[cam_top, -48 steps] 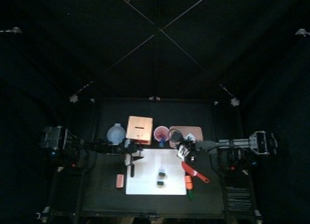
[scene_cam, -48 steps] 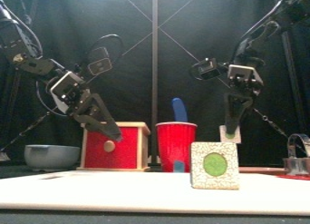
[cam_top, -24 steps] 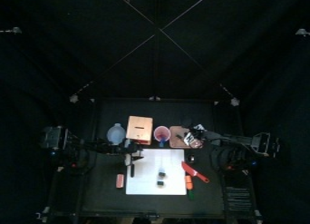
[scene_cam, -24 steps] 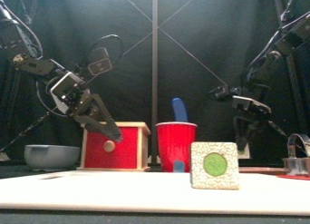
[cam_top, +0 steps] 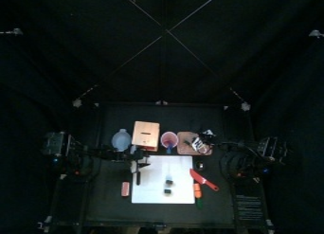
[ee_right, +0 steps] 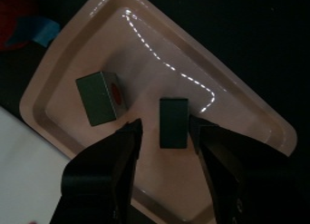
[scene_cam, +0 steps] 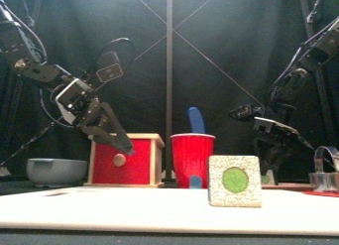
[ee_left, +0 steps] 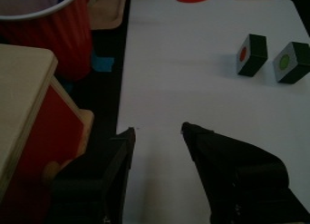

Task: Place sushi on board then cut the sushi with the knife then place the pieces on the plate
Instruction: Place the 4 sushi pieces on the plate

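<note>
Black table (cam_top: 108, 205), pink tray (ee_right: 230, 92) with sushi pieces (ee_right: 97, 96); left end effector (ee_left: 159, 131) and right end effector (ee_right: 166, 128) parted, empty

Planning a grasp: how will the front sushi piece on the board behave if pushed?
The sushi piece stands upright on a narrow edge, so it likely tips. Its flat faces suggest a stiff block, unlikely to roll.

A black curtain (cam_top: 76, 58) closes the back of the booth and fills the upper half of the top view. In the front view it hangs in long vertical folds. Dark cloth also covers the 2 sides. Below stands a small black table (cam_top: 108, 211). The light in the booth is dim.
</note>
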